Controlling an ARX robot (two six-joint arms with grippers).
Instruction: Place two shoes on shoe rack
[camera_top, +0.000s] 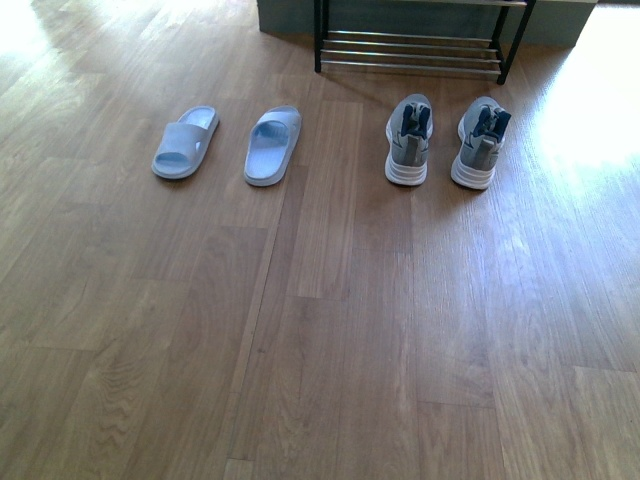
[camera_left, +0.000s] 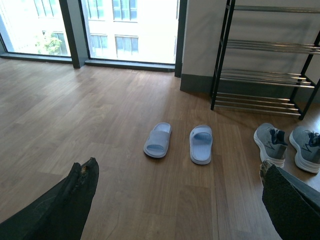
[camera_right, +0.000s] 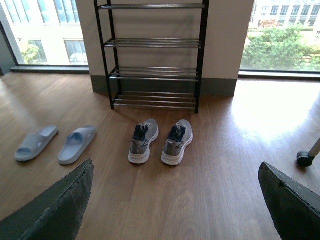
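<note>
Two grey knit sneakers (camera_top: 409, 140) (camera_top: 479, 142) with white soles stand side by side on the wood floor, heels toward me, just in front of the black-framed shoe rack (camera_top: 415, 50). Two pale blue slides (camera_top: 186, 142) (camera_top: 272, 145) lie to their left. The rack's chrome-rod shelves (camera_right: 152, 43) are bare. My left gripper (camera_left: 177, 172) is open, high above the floor, with the slides (camera_left: 158, 139) ahead of it. My right gripper (camera_right: 175, 172) is open too, facing the sneakers (camera_right: 143, 140) (camera_right: 177, 142). Neither arm shows in the front view.
The rack stands against a grey wall section (camera_right: 225, 40) between tall windows (camera_left: 130, 27). A caster wheel (camera_right: 304, 158) sits on the floor at the right. Wood flooring (camera_top: 320, 350) stretches between me and the shoes.
</note>
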